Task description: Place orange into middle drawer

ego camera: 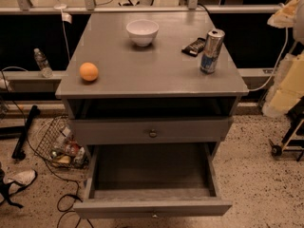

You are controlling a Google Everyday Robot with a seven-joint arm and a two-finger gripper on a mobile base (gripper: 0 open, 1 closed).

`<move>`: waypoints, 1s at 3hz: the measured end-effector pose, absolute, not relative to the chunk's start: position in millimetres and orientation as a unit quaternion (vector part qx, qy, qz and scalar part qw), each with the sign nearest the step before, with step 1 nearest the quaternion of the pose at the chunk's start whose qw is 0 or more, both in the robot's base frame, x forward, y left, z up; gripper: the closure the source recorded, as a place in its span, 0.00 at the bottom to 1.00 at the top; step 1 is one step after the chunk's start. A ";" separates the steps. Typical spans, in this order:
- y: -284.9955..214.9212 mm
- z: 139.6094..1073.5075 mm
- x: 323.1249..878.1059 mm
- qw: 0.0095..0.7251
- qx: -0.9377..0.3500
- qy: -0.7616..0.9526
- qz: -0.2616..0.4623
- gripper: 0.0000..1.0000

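The orange (89, 71) sits on the grey cabinet top (152, 70), near its front left corner. The middle drawer (152, 172) is pulled far out below; its dark interior is bare and its plain front panel (152, 207) is closest to me. Above it is the upper drawer front with a round metal knob (153, 133). My gripper (288, 14) shows only as a pale blurred shape at the upper right edge, right of the cabinet and well away from the orange, holding nothing that I can see.
On the cabinet top stand a white bowl (142, 32) at the back middle, a tall can (212, 51) at the right and a dark snack wrapper (194, 46) beside it. A wire basket (61, 144), cables and a water bottle (42, 63) are at the left.
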State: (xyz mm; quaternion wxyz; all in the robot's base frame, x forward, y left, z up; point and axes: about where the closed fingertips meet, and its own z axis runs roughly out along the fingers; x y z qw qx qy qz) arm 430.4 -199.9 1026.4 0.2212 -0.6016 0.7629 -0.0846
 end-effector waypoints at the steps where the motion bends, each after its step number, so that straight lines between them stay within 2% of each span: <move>1: -199.7 1026.4 430.6 0.221 -0.602 0.763 -0.084 0.00; 3: -162.5 1009.9 485.8 0.265 -0.616 0.741 -0.033 0.00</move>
